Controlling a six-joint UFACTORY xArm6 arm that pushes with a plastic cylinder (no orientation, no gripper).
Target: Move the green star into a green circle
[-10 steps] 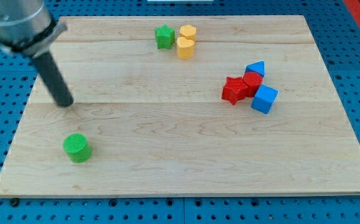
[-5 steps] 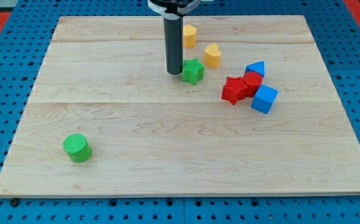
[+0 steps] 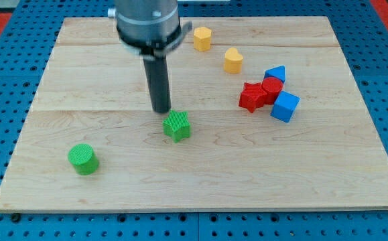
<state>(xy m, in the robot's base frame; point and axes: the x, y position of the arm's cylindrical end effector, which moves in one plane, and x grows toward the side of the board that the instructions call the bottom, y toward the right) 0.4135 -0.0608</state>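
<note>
Blue pegboard frames a pale wooden bench (image 3: 200, 174) on which one arm works with a straight dark rod, no fingers fitted, so nothing is held and it can only push. My tip (image 3: 161, 110) rests just at eleven o'clock of the green plastic star block (image 3: 177, 125), which sits left of the bench's centre. The green plastic circle block (image 3: 83, 159) lies well apart at the star's eight o'clock, near the view's bottom left. That bearing is the crux: the tip likely needs to stand at the star's two o'clock to drive it there. At the view's right, a red star block (image 3: 250, 98), red round block (image 3: 271, 87) and two blue blocks (image 3: 285, 106) (image 3: 275, 73) cluster touching. Two yellow blocks (image 3: 232, 60) (image 3: 202, 38) sit apart near the top.
</note>
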